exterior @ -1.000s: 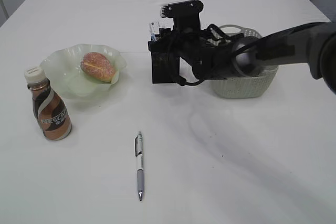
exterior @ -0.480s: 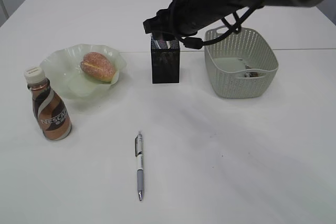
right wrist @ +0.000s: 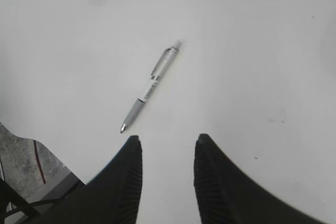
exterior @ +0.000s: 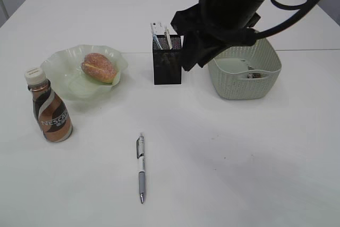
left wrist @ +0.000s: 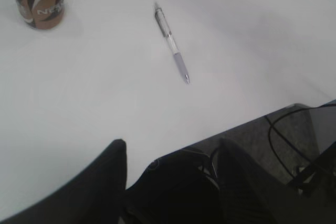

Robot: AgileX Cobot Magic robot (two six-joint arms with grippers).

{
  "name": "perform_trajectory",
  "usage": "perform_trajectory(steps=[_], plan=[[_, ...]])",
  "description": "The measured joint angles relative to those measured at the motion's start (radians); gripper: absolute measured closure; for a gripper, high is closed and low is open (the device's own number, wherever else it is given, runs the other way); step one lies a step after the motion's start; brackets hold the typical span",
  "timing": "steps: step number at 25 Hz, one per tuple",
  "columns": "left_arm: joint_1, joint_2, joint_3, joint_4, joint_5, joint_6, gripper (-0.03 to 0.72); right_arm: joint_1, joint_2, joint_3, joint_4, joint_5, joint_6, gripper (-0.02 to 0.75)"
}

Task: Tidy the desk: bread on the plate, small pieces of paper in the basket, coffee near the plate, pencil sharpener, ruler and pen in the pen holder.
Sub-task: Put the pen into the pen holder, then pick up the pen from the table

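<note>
Pen, slim with grey grip, lies on smooth white desk.

The pen lies alone in the lower centre of the desk, with bare surface all round it. At upper centre a dark arm hangs over the gap between the pen holder and the basket. At left, the coffee stands just beside the plate, crowding that side.
</note>
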Motion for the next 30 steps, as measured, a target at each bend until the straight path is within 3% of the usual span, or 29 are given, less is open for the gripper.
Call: perform_trajectory(steps=[4, 8, 12, 20, 26, 30], plan=[[-0.052, 0.087, -0.054, 0.000, 0.026, 0.007, 0.278, 0.000, -0.025, -0.012, -0.158, 0.032, 0.145, 0.489], [-0.154, 0.175, -0.120, 0.002, 0.022, 0.009, 0.278, -0.002, -0.049, -0.012, -0.271, 0.041, 0.258, 0.489], [-0.240, 0.285, -0.165, 0.017, -0.004, -0.019, 0.278, -0.002, -0.066, -0.012, -0.276, 0.045, 0.286, 0.490], [-0.334, 0.536, -0.225, 0.240, -0.024, -0.309, 0.278, -0.002, -0.170, 0.143, -0.277, 0.044, 0.304, 0.490], [-0.396, 0.731, -0.263, 0.246, -0.110, -0.402, 0.278, -0.002, -0.262, 0.321, -0.258, 0.045, 0.333, 0.490], [-0.417, 0.829, -0.265, 0.224, -0.254, -0.470, 0.278, -0.002, -0.285, 0.352, -0.255, 0.045, 0.335, 0.491]])
